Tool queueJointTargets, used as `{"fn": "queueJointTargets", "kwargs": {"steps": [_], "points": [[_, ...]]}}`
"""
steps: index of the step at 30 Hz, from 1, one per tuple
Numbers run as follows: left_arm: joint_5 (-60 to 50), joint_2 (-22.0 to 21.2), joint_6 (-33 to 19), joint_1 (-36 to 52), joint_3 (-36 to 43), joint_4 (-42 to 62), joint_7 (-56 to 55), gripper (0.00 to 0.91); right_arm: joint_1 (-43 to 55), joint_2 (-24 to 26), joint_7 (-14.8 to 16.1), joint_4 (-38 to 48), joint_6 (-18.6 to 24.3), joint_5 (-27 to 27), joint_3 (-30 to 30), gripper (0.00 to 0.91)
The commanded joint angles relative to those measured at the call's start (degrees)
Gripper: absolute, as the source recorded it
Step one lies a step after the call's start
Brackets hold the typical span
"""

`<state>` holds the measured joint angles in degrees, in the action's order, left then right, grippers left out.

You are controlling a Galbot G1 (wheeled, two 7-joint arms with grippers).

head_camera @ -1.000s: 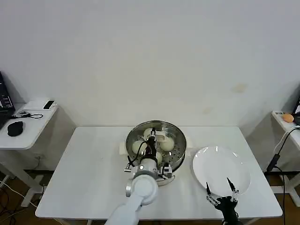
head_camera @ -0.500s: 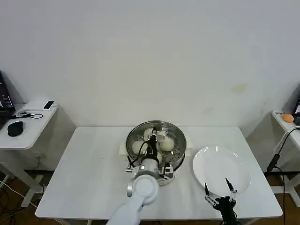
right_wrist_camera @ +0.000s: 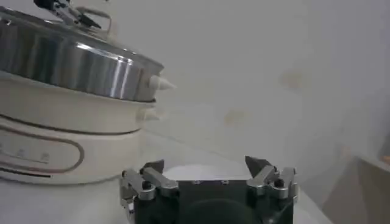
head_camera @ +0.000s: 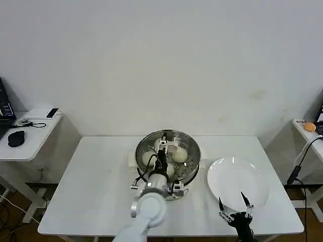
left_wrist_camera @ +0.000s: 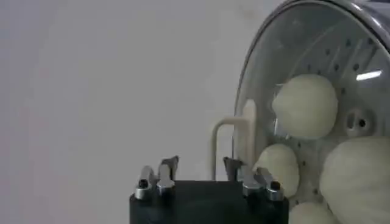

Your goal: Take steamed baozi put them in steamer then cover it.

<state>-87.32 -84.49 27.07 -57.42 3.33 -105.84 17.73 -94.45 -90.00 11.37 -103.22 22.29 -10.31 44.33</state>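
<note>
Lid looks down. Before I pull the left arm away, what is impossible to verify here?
- Head view: the left gripper and its arm hide the middle of the cover and the near rim of the steamer, so seating there is unclear.
- Head view: that arm covers some steamed baozi, so no full count.
- Right wrist view: the base panel is blurred and cut off by the edge.
- Head view: the right gripper hides the near edge of the plate.

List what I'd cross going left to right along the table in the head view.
Bare white table → left gripper, open over the cover's handle → steamer with the glass cover on and baozi inside → white plate → right gripper, open at the plate's near edge.
</note>
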Motion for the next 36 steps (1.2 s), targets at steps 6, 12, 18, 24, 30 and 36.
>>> {"fn": "queueJointTargets", "kwargs": {"steps": [6, 12, 18, 24, 30, 36], "points": [[13.98, 11.45, -4.79, -16.57, -9.96, -21.45, -7.48, 0.907, -1.52, 2.31, 0.01, -0.76, -0.53, 2.57, -0.53, 0.907], [61.48, 11.30, -21.06, -29.37, -29.14, -16.81, -27.45, 0.907, -3.87, 6.66, 0.93, -3.02, -3.65, 9.83, -2.24, 0.907], [99.05, 10.79, -32.54, -34.60, -44.66, -9.28, -32.51, 0.907, -4.98, 10.76, 0.89, -5.63, -9.39, 17.39, -5.36, 0.907], [102.10, 8.15, -30.28, -42.15, -46.98, -12.07, -31.41, 0.907, -7.31, 15.19, 0.25, -8.44, -12.69, 22.37, -5.74, 0.907], [97.68, 6.01, -32.02, -45.80, -45.25, -12.61, -29.62, 0.907, -10.39, 19.86, 0.73, -11.04, -20.32, 28.32, -5.73, 0.907], [95.31, 4.13, -31.67, -45.77, -43.77, -11.50, -28.72, 0.907, -10.10, 22.28, 0.85, -10.42, -19.82, 30.42, -7.19, 0.907]]}}
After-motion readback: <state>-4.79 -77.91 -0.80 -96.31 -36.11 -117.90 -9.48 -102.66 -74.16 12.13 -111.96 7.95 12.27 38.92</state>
